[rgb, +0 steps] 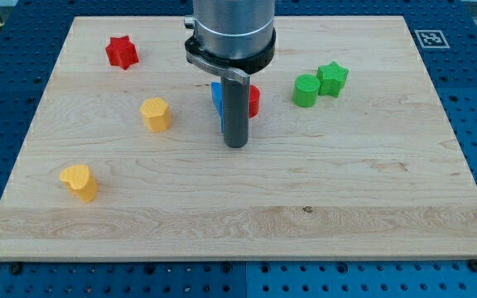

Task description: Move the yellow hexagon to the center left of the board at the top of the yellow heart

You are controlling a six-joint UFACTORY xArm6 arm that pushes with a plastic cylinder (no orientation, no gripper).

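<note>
The yellow hexagon (156, 113) lies left of the board's middle. The yellow heart (80, 181) lies at the lower left, below and left of the hexagon. My tip (236, 145) stands near the board's middle, to the right of the hexagon and a little lower, apart from it. A blue block (217, 98) and a red block (254, 100) sit just behind the rod, partly hidden by it.
A red star (122, 52) lies at the upper left. A green cylinder (305, 90) and a green star (333, 79) touch each other at the upper right. A marker tag (428, 37) sits at the board's top right corner.
</note>
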